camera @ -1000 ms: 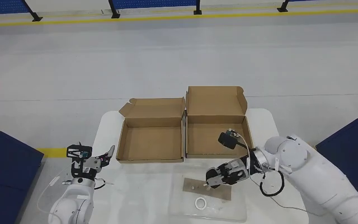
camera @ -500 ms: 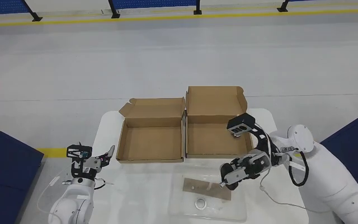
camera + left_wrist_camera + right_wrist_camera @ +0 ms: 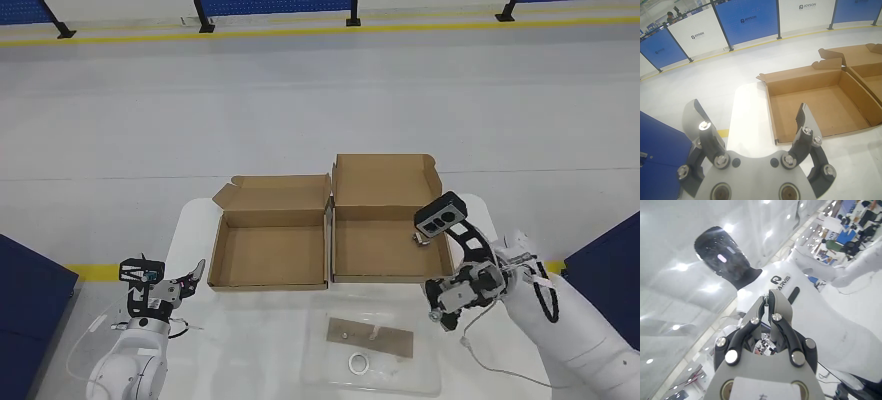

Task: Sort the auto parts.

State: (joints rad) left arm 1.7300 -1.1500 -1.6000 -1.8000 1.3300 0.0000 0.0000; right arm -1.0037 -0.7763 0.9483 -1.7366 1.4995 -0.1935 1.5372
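Right gripper (image 3: 767, 295): closing narrow on one small screw (image 3: 766, 300) at its fingertips, lifted clear of the tray (image 3: 410, 380) beside the right box (image 3: 385, 250); probably carrying it for sorting.
Left gripper (image 3: 749, 106): spreading wide, gripping nothing, hanging near the left box (image 3: 270, 255).
Boxes: two, lids lying folded back, likely to receive parts.
Tray contents: one white ring (image 3: 357, 362) and one brown card (image 3: 372, 337), lying ready for picking.

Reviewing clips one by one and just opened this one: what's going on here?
The right gripper is shut on a small screw, held in the air over the table's right side near the clear tray. A brown card and a white ring lie on that tray. The left gripper hangs open near the table's left edge, holding nothing. Behind stand the open left box and right box, a small metal part visible inside the right one.
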